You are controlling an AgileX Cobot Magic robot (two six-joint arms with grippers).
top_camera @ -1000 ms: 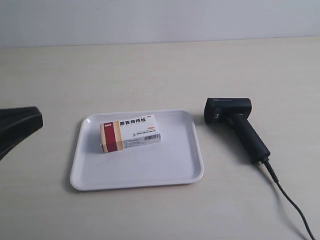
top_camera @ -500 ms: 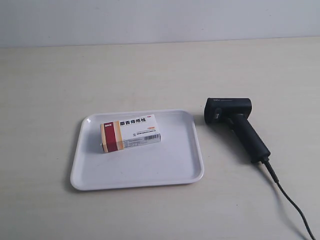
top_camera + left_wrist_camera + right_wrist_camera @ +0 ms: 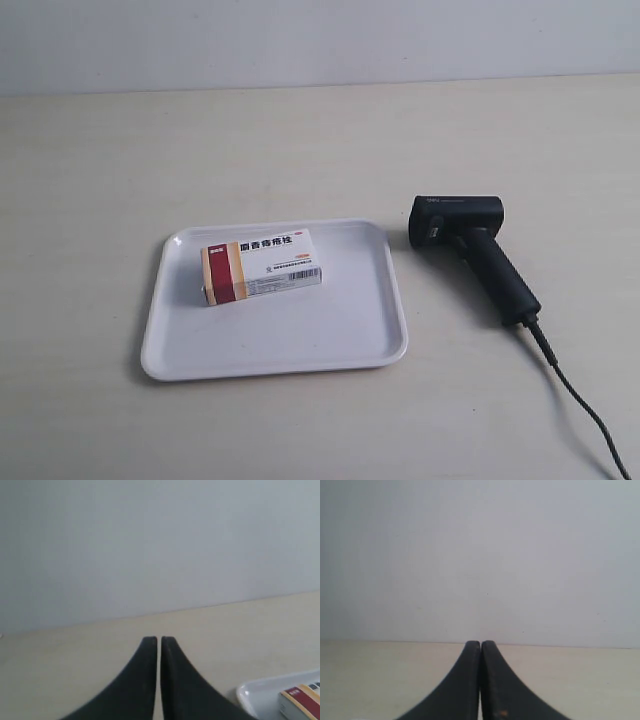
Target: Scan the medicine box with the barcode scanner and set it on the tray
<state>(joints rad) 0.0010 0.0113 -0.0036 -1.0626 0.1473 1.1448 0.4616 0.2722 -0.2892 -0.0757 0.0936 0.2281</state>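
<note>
The medicine box point(image 3: 260, 266) lies flat on the white tray point(image 3: 350, 335), toward the tray's rear left part, its red and orange band at the exterior view's left. The black barcode scanner point(image 3: 470, 245) lies on the table just right of the tray, its cable point(image 3: 580, 405) trailing to the lower right. Neither arm shows in the exterior view. My left gripper point(image 3: 159, 641) is shut and empty, with a tray corner point(image 3: 250, 695) and the box's banded end point(image 3: 300, 700) at the edge of its view. My right gripper point(image 3: 480, 644) is shut with nothing in it.
The pale tabletop point(image 3: 300, 150) runs back to a grey-white wall point(image 3: 320, 40). Both wrist views look along the table toward that wall.
The black arm at the exterior view's left edge a second ago has drawn out of the frame. The box, tray and scanner have not moved.
</note>
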